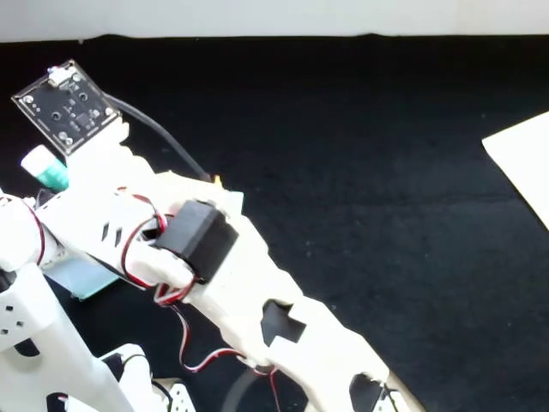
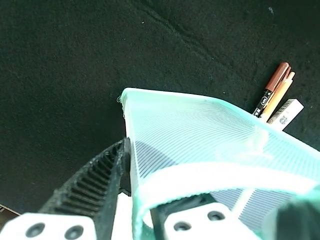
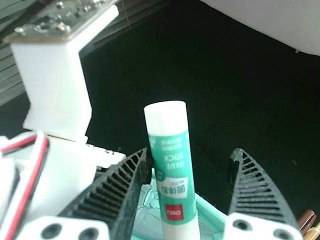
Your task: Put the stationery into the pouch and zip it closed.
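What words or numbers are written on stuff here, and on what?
Glue stick: white print on its green label, upside down in the right wrist view; not quoted here.
Brown marker: tiny white print, too small to read.
White eraser: dark marks, too blurred.
Mesh pouch: none.

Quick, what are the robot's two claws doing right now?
Left gripper: closed, pinching the rim of the pouch.
Right gripper: open, with the glue stick upright between its spread fingers.
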